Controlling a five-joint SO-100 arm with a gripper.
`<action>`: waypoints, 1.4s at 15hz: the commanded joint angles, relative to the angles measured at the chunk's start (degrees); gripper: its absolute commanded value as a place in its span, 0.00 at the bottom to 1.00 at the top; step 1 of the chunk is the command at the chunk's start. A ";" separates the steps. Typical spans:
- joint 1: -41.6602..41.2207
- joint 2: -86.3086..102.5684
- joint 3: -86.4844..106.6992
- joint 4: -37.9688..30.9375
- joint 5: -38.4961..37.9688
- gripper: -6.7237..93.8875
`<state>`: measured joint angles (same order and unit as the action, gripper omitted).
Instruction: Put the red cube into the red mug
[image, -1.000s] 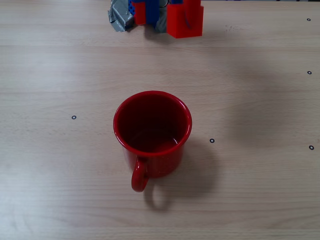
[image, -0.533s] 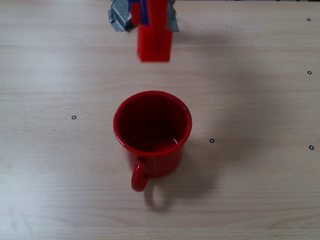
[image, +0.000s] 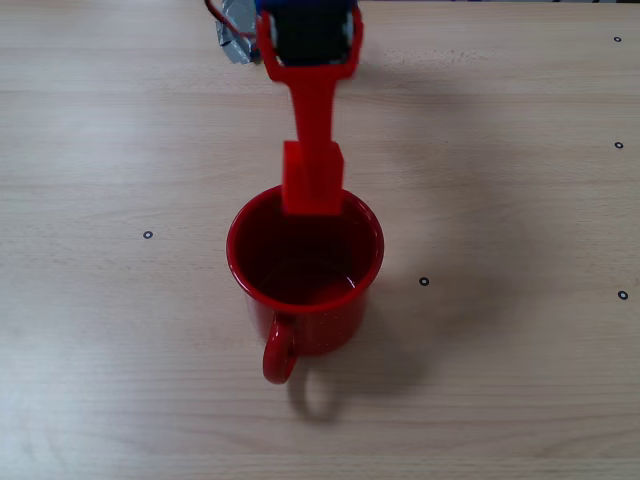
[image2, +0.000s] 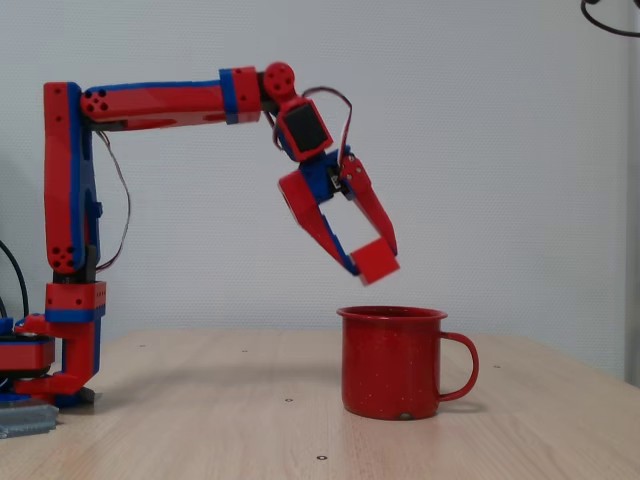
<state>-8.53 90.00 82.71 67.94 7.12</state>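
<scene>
Over the single glossy red enamel mug (image: 305, 268), seen from above, the small matte red cube (image: 312, 179) has advanced from the table's far edge to the rim; from the side, the gripper (image2: 372, 258) clamps that one cube above the mug (image2: 392, 362); release looks near.

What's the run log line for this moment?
phase: carry | gripper: shut on red cube | cube: above red mug rim, not inside | mug: upright on table
</scene>
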 joint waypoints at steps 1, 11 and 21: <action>-1.32 1.76 -0.62 -1.85 1.23 0.07; -1.23 1.14 2.29 -1.14 0.26 0.37; -0.88 2.64 3.43 -1.67 0.79 0.56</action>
<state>-9.32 87.98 87.71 66.80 7.03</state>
